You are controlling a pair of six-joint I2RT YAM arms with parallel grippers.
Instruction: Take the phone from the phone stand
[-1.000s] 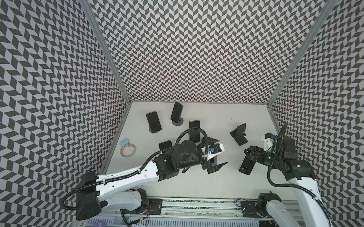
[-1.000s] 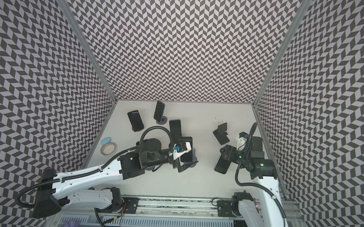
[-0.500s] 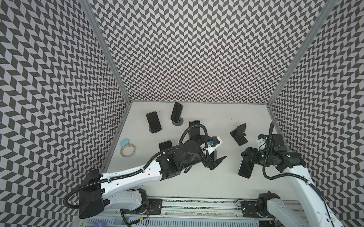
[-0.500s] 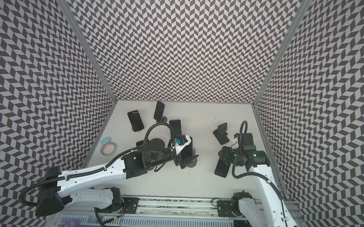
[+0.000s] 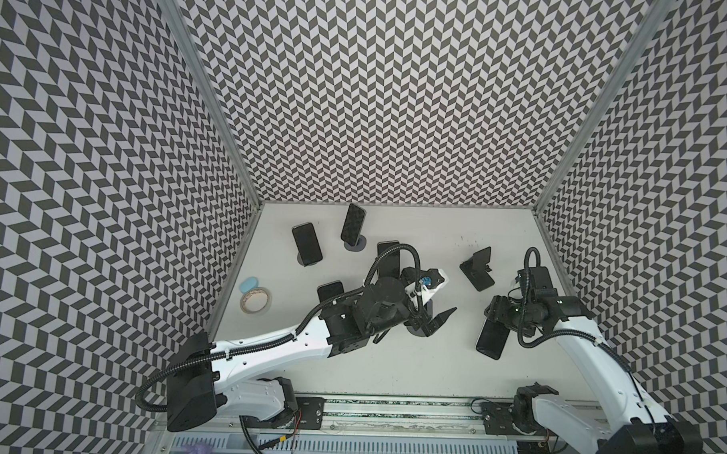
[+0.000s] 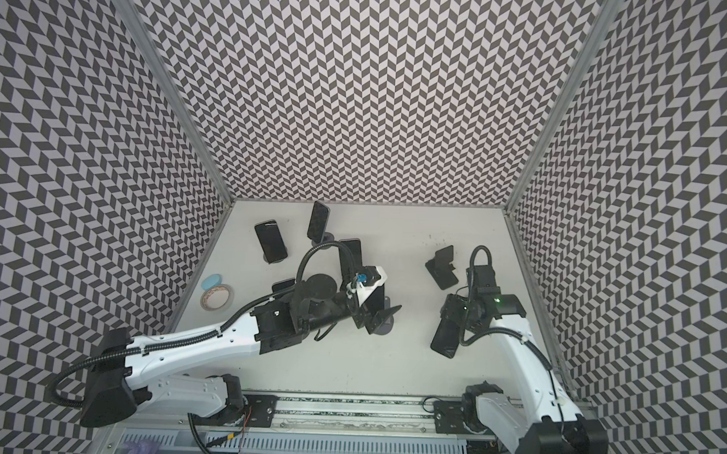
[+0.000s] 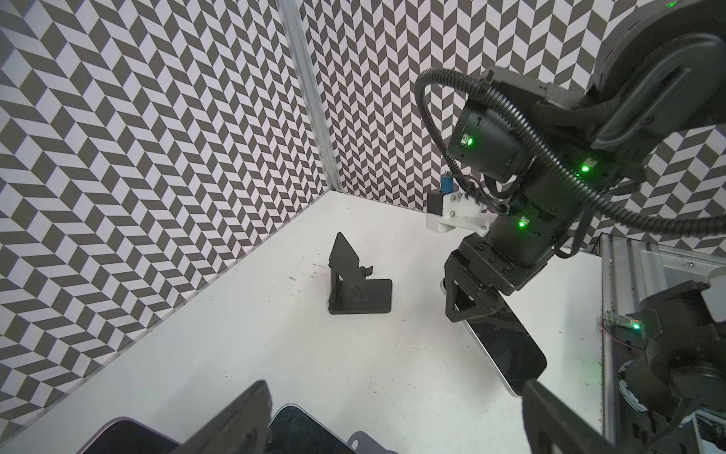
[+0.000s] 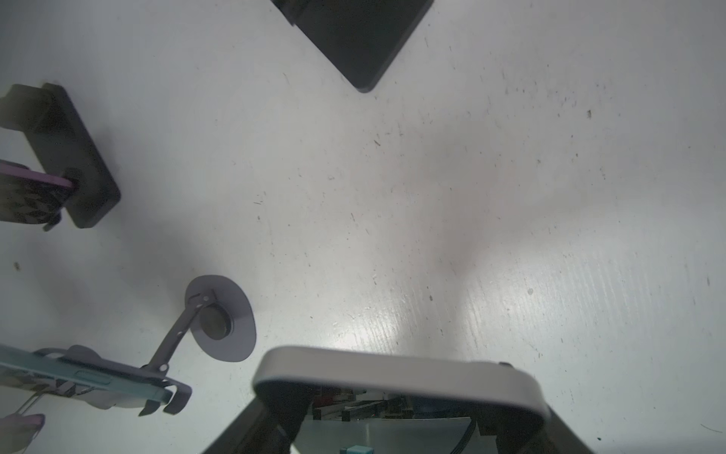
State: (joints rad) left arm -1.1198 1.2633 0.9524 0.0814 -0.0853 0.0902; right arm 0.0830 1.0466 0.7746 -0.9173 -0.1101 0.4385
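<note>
The right jaws grip the phone [image 5: 492,338] by one end, at 6 o'clock from the empty phone stand [image 5: 478,273]. The left wrist view shows it tilted over the surface [image 7: 275,353]. The right wrist view shows its grey edge and part of its reflecting screen. The left jaws are wide open.

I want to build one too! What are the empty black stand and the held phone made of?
The empty stand looks like matte black plastic: no shine. The held phone seems glossy glass in front, with reflections, and a pale rim, maybe metal.
</note>
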